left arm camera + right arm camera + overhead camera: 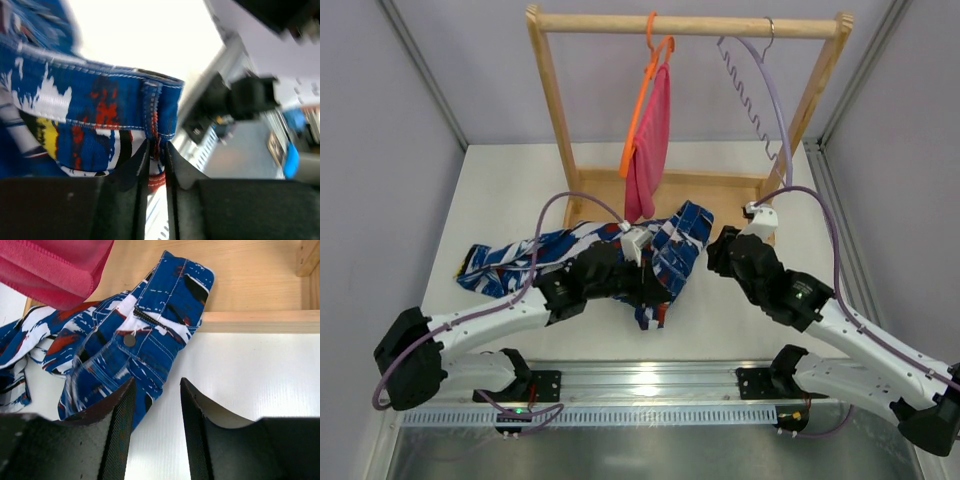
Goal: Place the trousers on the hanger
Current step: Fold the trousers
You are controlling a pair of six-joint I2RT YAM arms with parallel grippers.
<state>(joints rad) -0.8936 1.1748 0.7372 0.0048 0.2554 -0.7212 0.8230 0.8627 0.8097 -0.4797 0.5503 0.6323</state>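
Note:
The trousers [535, 262], printed in blue, white, red and black, lie crumpled across the table in front of the rack. My left gripper [652, 285] is shut on a seam of their waistband [156, 131]; the cloth is pinched between the fingertips [140, 162]. To the right of the waist end [150, 335], my right gripper [713, 256] is open [156, 386] over bare table, with the cloth just beside its left finger [120, 410]. The pale lilac hanger [756, 105] hangs by its hook from the rack's top rail, at the right.
A wooden rack [685, 24] stands at the back of the table, with its base board [250, 280] behind the trousers. An orange hanger [642, 110] with pink cloth [652, 140] hangs mid-rail, and the cloth [55, 265] reaches down near the trousers. A metal rail [640, 382] runs along the near edge.

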